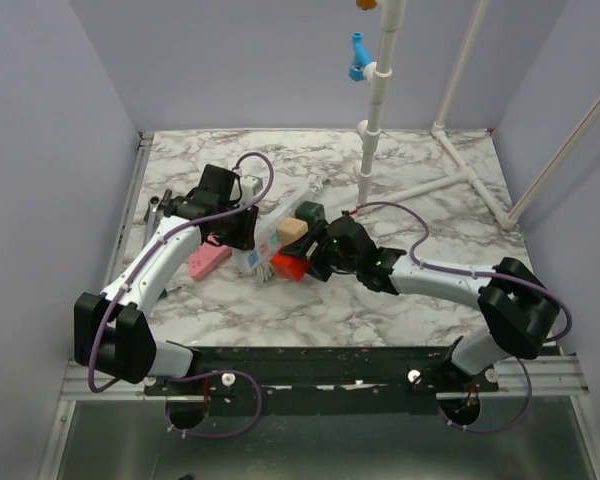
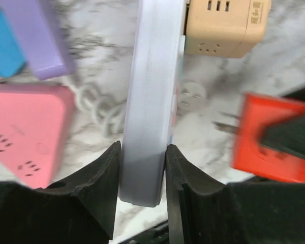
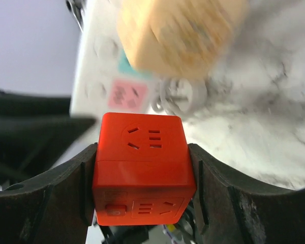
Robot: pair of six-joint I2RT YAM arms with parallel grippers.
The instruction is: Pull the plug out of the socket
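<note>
**A:** From the top camera, where is the socket?

**B:** The socket (image 1: 280, 225) is held slanted above the marble counter (image 1: 450, 215). The left claw (image 1: 245, 235) is closed across it close to its near end. A beige cube (image 1: 293, 230) sits on the socket's face, with a green cube (image 1: 310, 212) just past it on the socket's right side. A pink adapter (image 1: 210, 261) lies left of the socket's near end.

**A:** And the plug?

**B:** The red plug (image 1: 289, 266) is just right of the socket's near end, clamped in the right claw (image 1: 302, 262).

**A:** What does the left wrist camera show?

**B:** The socket's plain white side fills the middle, and both black fingers (image 2: 104, 178) press flat on it, so that claw is gripping the socket. The pink adapter and a purple bar (image 2: 38, 35) lie left of the socket. Its white cord (image 2: 99, 109) is looped against its left side. To the right, the beige cube touches the socket's face. Lower down is the plug, blurred, with its metal prongs pointing at the socket. The prongs are apart from it, with bare marble between.

**A:** And the right wrist camera?

**B:** The plug is squeezed between both fingers (image 3: 213, 193), with an outlet face toward the lens. The socket lies beyond it, its pink outlet showing. The beige cube is on the socket farther along, out of focus.
</note>
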